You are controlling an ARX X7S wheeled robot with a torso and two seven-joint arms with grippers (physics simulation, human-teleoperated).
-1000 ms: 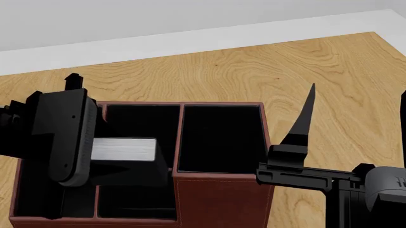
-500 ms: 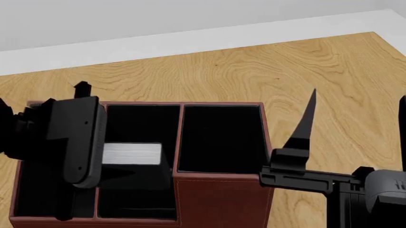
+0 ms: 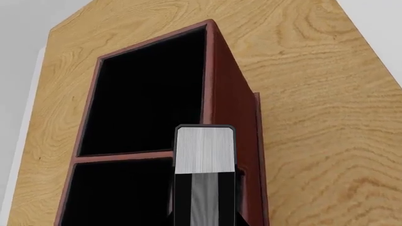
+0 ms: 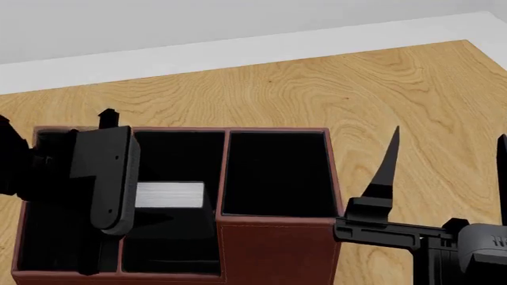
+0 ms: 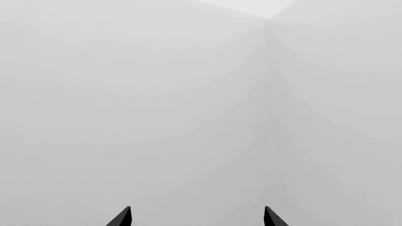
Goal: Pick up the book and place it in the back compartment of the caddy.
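Black book gripped in left gripper, hanging over caddy middle column; placing step; next: line up with back compartment, lower; right gripper open, idle.

The left arm reaches in from the head view's left edge, its bulky black wrist housing hanging broadside. The left end effector is closed on the book, gripping it by the covers with the white page edges showing. The right end effector sits low by the bench's right side, its two thin pointed fingers upright, spread wide apart and holding nothing.
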